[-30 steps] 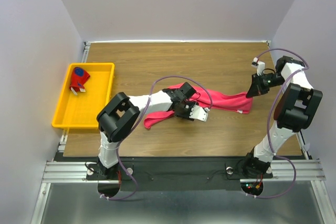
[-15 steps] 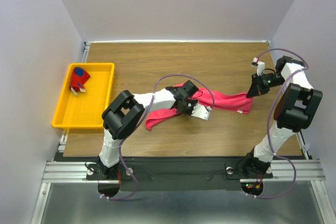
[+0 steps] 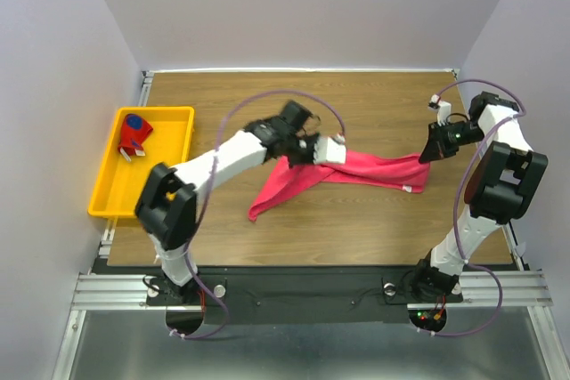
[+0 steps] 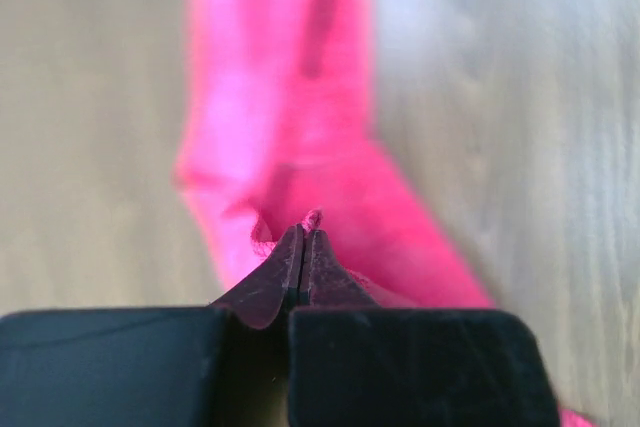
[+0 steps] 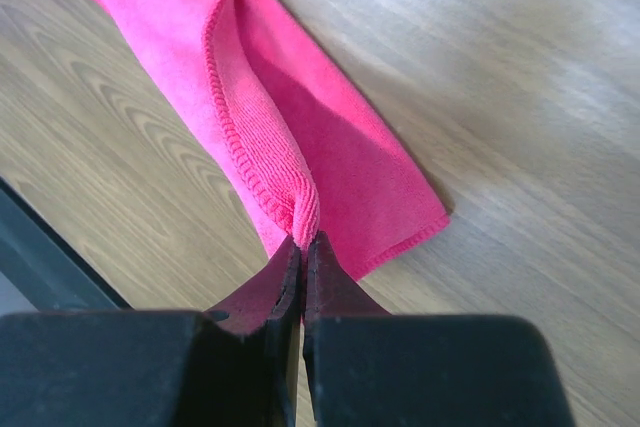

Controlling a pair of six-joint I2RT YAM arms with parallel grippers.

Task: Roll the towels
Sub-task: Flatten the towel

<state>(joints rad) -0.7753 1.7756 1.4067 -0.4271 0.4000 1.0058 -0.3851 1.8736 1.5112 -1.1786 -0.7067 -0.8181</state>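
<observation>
Tightly, left and right jaws pinch the pink towel (image 3: 374,169).

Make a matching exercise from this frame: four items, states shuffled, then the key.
Things:
1. plain pink-red cloth towel
2. patterned red and navy cloth towel
3. yellow plastic tray
4. right gripper

States:
A. shut on the right-hand end of the pink-red towel
B. sitting at the left edge of the wooden table
C. lying inside the tray, at its far end
D. stretched out across the table top

Pairs: 1-D, 2-C, 3-B, 4-A
</observation>
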